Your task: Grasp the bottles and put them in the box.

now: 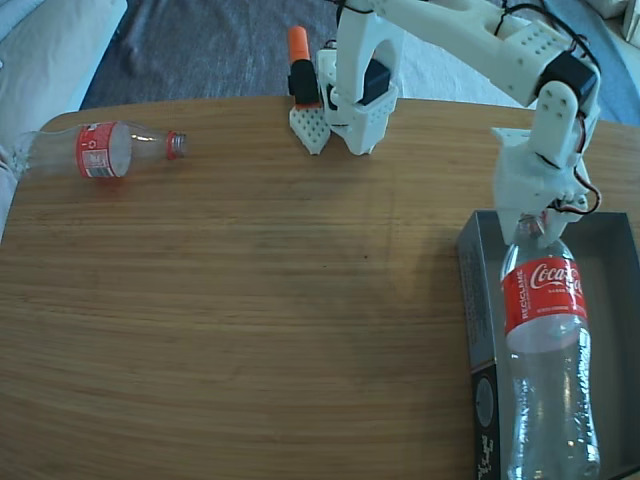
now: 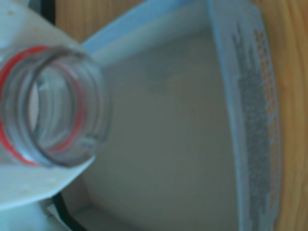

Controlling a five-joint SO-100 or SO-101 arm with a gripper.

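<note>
One bottle (image 1: pixel 545 330) neck-first, seemingly pinched between narrow jaws, over the box (image 1: pixel 478 300).

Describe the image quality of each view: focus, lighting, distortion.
Fixed view: sharp and evenly daylit; fisheye bends the wooden table edge; faint sheen on the held clear plastic Coca-Cola bottle over the shallow dark-grey cardboard box; the white gripper grips its neck. Wrist view: soft throughout; the bottle's open mouth fills the left, box print smeared unreadable, colours washed bluish.
</note>
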